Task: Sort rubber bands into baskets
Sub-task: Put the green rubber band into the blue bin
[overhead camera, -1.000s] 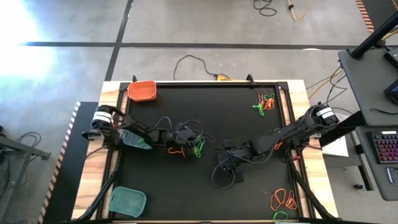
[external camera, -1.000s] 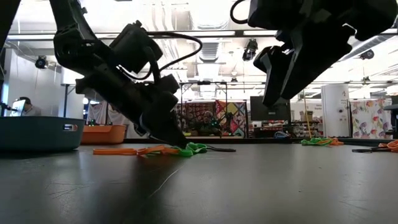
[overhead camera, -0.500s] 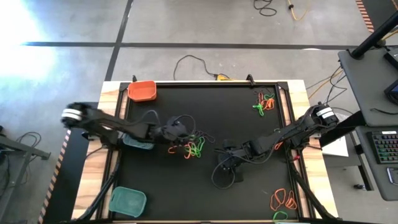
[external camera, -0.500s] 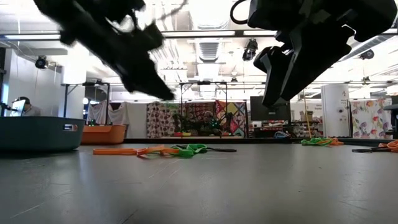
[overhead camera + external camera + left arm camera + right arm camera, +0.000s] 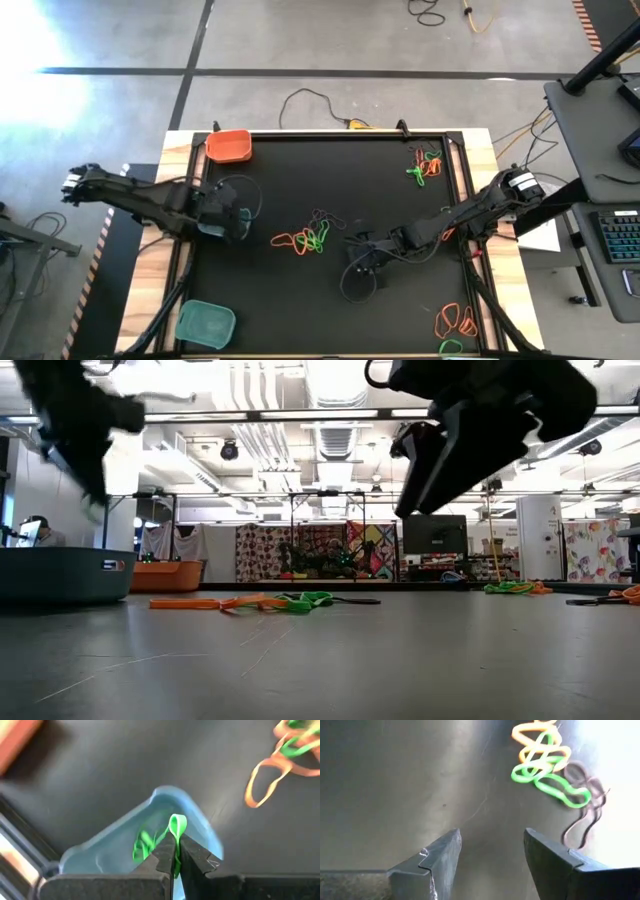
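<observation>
My left gripper (image 5: 175,846) is shut on a bright green rubber band (image 5: 177,826) and hangs above the teal basket (image 5: 213,226) at the table's left edge. That basket (image 5: 116,851) holds other green bands (image 5: 142,845). A pile of orange, green and black rubber bands (image 5: 305,238) lies flat mid-table. My right gripper (image 5: 492,847) hovers open over bare mat to the right of the pile (image 5: 547,765). An orange basket (image 5: 229,146) stands at the far left, a second teal basket (image 5: 205,324) at the near left. My left gripper pinches the green band between its two fingers; a small loop of it (image 5: 177,822) stands out past the fingertips. The fingers point steeply down from above. The band is lifted clear, over the teal basket's inside.
More bands lie at the far right (image 5: 428,163) and the near right corner (image 5: 455,322). In the low view the teal basket (image 5: 60,575) and the orange basket (image 5: 165,575) stand at the left, the pile (image 5: 290,601) mid-table. Bare mat lies between the pile and the near edge.
My left gripper has risen from the central pile and swung toward the table's left edge, tipping more steeply downward, and now hangs over the teal basket. The pile it covered lies in plain view. My right gripper has stayed in place.
</observation>
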Robot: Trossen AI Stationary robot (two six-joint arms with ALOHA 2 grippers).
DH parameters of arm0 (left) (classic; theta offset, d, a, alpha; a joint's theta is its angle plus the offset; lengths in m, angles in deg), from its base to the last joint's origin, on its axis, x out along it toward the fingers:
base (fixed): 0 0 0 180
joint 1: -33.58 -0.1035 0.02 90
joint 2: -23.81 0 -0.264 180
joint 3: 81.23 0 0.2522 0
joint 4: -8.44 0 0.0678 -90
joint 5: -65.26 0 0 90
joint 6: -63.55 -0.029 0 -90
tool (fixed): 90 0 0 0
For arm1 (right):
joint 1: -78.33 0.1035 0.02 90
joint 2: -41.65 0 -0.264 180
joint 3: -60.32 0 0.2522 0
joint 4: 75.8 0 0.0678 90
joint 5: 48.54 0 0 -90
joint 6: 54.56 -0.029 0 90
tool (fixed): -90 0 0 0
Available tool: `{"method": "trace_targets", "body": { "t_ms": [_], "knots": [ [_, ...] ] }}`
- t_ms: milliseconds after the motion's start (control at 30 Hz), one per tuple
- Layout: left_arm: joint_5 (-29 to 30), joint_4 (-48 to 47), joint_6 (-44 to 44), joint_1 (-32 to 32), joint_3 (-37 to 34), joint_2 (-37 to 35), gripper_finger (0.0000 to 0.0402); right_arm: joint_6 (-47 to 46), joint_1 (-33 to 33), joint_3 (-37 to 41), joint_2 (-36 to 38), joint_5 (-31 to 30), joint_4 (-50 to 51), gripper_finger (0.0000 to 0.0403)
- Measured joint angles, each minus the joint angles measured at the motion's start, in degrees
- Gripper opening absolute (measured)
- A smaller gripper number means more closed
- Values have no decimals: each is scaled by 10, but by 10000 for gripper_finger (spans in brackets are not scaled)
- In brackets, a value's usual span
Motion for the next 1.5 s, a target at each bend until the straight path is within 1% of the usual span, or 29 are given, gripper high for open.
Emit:
{"method": "trace_targets", "body": {
  "t_ms": [167,233,300,433,467,500,533,567,600,733,800,967,1067,1200,1367,1433,1500],
  "knots": [
    [-49,44,25,0,-61,22,0,5,0,0,0,0,0,210],
    [-62,47,34,0,-77,38,0,14,0,-3,1,-13,10,210],
    [-61,46,37,0,-88,55,0,-4,0,-20,3,-67,57,208],
    [-57,52,32,0,-93,84,0,-51,-3,-57,7,-266,177,201],
    [-56,53,28,0,-93,91,0,-64,-7,-62,7,-307,198,200],
    [-56,52,24,0,-93,97,0,-76,-14,-64,7,-336,209,199],
    [-56,52,20,0,-93,103,0,-87,-24,-66,7,-350,216,199],
    [-56,53,15,0,-93,109,0,-96,-35,-67,7,-348,221,199],
    [-56,54,11,0,-93,114,0,-101,-48,-67,7,-334,226,199],
    [-56,68,-24,0,-97,135,0,-101,-110,-62,6,-233,245,205],
    [-57,78,-51,0,-100,145,0,-103,-144,-62,6,-207,292,208],
    [-59,88,-93,0,-102,166,0,-150,-233,-62,17,-203,431,215],
    [-55,99,-107,-2,-102,172,0,-174,-279,-62,24,-199,467,217],
    [-64,99,-94,-26,-101,162,0,-177,-313,-62,30,-175,465,217],
    [-84,102,-96,-69,-103,118,0,-169,-322,-62,30,-158,438,217],
    [-91,106,-110,-88,-112,101,0,-154,-321,-62,29,-157,423,217],
    [-110,117,-124,-109,-126,90,0,-119,-321,-62,29,-157,414,217]
  ]
}}
